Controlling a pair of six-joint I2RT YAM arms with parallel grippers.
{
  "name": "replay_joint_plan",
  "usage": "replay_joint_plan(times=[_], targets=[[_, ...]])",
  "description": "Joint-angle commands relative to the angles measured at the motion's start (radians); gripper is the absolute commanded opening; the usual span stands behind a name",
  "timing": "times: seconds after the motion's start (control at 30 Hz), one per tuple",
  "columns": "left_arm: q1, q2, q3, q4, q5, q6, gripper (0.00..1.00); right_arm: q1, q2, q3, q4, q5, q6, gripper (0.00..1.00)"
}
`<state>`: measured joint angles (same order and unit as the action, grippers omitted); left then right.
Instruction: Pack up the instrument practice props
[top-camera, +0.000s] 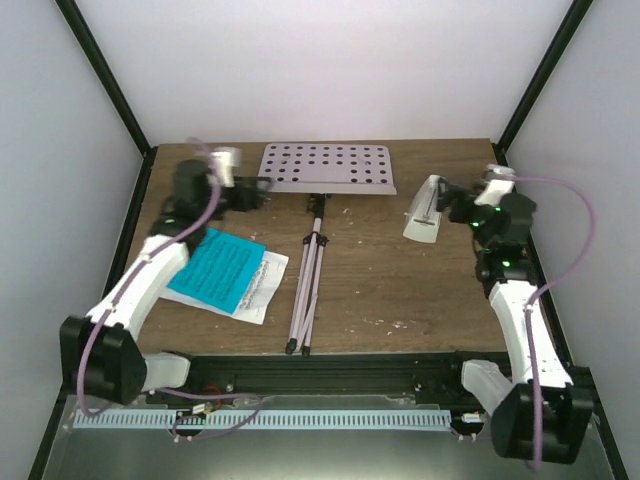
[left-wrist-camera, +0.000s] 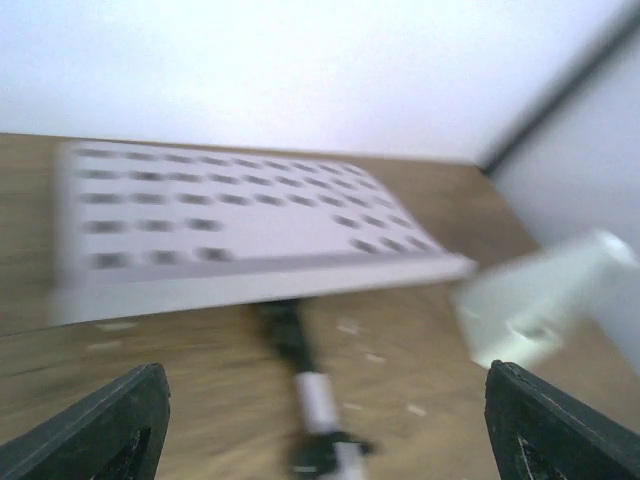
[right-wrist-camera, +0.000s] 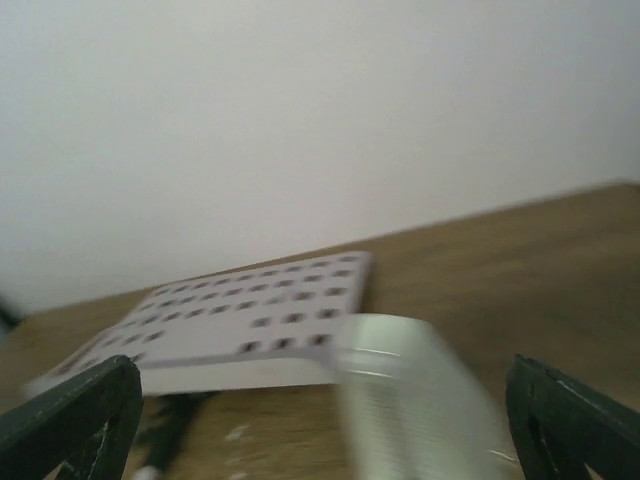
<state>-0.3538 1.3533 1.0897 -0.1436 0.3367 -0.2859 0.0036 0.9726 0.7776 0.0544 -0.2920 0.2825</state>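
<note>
The pale music stand lies flat on the table, its perforated desk at the back and its folded thin legs pointing toward me. The desk also shows in the left wrist view and the right wrist view, both blurred. My left gripper is open and empty beside the desk's left edge; its view faces the stand's stem. The white metronome stands at the right. My right gripper is open just right of it; the metronome sits close before the wide jaws. The teal booklet lies at the left.
The left arm reaches over the booklet's left edge. Black frame posts and white walls close in the table on three sides. A black rail runs along the near edge. The metronome also shows at the right of the left wrist view.
</note>
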Motion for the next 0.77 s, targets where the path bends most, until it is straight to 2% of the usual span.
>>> replay_joint_plan(times=[0.0, 0.1, 0.17, 0.27, 0.33, 0.4, 0.5, 0.57, 0.63, 0.73], targets=[[0.339, -0.145, -0.185, -0.006, 0.078, -0.115, 0.87, -0.240, -0.049, -0.110, -0.022, 0.036, 0.111, 1.00], [0.549, -0.245, -0.344, 0.056, 0.075, -0.203, 0.87, -0.266, -0.105, -0.248, 0.070, 0.215, 0.102, 1.00], [0.618, -0.301, -0.435, 0.104, 0.002, -0.212, 0.87, -0.267, -0.130, -0.362, 0.191, 0.267, 0.083, 1.00], [0.625, -0.340, -0.567, 0.239, -0.139, -0.157, 0.87, -0.262, -0.114, -0.563, 0.532, 0.192, 0.003, 1.00], [0.621, -0.344, -0.645, 0.379, -0.173, -0.108, 0.87, -0.240, -0.065, -0.655, 0.766, 0.138, -0.037, 1.00], [0.610, -0.332, -0.719, 0.552, -0.188, -0.051, 0.87, -0.186, 0.023, -0.692, 0.937, 0.167, -0.128, 1.00], [0.571, -0.276, -0.773, 0.736, -0.210, 0.049, 0.87, -0.153, 0.161, -0.646, 0.958, 0.153, -0.199, 1.00], [0.559, -0.214, -0.804, 0.872, -0.190, 0.067, 0.88, -0.151, 0.256, -0.660, 1.096, 0.103, -0.205, 1.00], [0.553, -0.134, -0.817, 0.986, -0.190, 0.083, 0.88, -0.150, 0.286, -0.630, 1.071, 0.057, -0.219, 1.00], [0.551, -0.054, -0.782, 1.002, -0.203, 0.105, 0.88, -0.149, 0.314, -0.602, 1.055, 0.032, -0.227, 1.00]])
